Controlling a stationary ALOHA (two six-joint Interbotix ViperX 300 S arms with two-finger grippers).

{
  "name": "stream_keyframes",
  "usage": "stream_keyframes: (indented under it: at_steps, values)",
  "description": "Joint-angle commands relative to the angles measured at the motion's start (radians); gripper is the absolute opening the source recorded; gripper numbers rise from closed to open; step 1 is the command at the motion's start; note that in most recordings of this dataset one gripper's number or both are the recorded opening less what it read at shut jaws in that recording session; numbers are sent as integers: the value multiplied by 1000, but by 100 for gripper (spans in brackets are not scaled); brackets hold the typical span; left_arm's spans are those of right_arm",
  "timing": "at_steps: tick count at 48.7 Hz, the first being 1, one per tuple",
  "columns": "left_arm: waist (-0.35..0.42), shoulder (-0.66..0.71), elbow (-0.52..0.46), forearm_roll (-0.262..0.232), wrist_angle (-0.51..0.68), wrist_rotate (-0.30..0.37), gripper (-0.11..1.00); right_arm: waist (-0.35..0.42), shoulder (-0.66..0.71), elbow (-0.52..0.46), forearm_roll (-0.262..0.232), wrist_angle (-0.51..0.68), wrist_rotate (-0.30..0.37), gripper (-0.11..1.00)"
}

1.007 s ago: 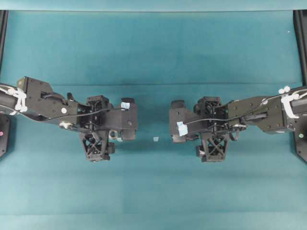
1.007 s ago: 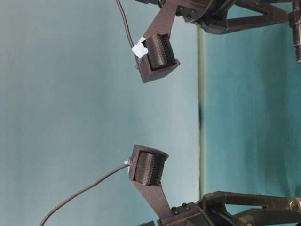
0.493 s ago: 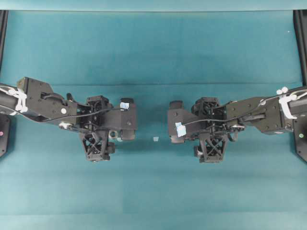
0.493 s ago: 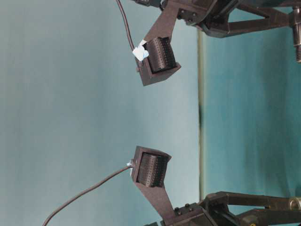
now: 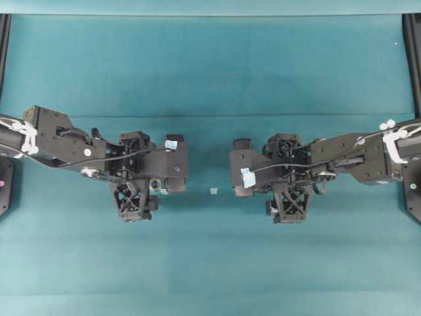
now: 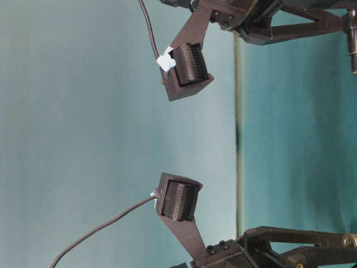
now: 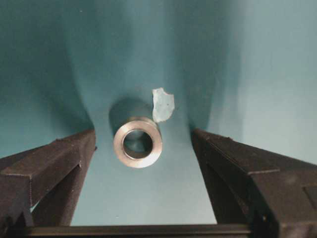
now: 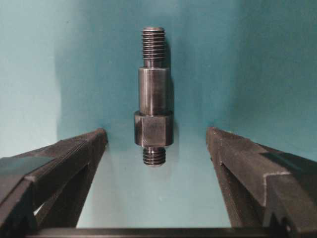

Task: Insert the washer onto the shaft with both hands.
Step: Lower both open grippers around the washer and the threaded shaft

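Nothing is picked up yet. My left claw (image 7: 143, 148) is wide around the little shiny metal ring (image 7: 137, 141) on the green table (image 7: 257, 74). My right claw (image 8: 156, 144) is wide around the dark stepped metal rod (image 8: 153, 94).

From overhead, the left gripper (image 5: 172, 166) and right gripper (image 5: 241, 166) face each other across the middle of the surface (image 5: 210, 263), apart, with a tape bit (image 5: 213, 191) lying between them, slightly nearer the viewer. In the left wrist view the washer (image 7: 137, 141) lies on the surface between the two fingers (image 7: 47, 166), touching neither, another tape bit (image 7: 163, 104) just behind it. In the right wrist view the shaft (image 8: 153, 115) lies lengthwise between the fingers (image 8: 59, 158), clear of both.
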Motion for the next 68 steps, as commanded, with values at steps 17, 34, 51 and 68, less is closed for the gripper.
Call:
stream_keyframes:
  at_steps: [17, 34, 51, 68]
  values:
    - [2, 3, -11, 2, -11, 0, 90, -2, 14, -28, 2, -32, 43, 95]
    - [0, 2, -6, 3, -11, 0, 90, -2, 8, -2, 3, -35, 63, 95]
    - [-2, 2, -5, 2, -11, -2, 90, -2, 6, 2, 2, -35, 63, 95]
    - [-11, 2, -8, 3, -11, -2, 89, -2, 6, 3, 3, -31, 64, 93]
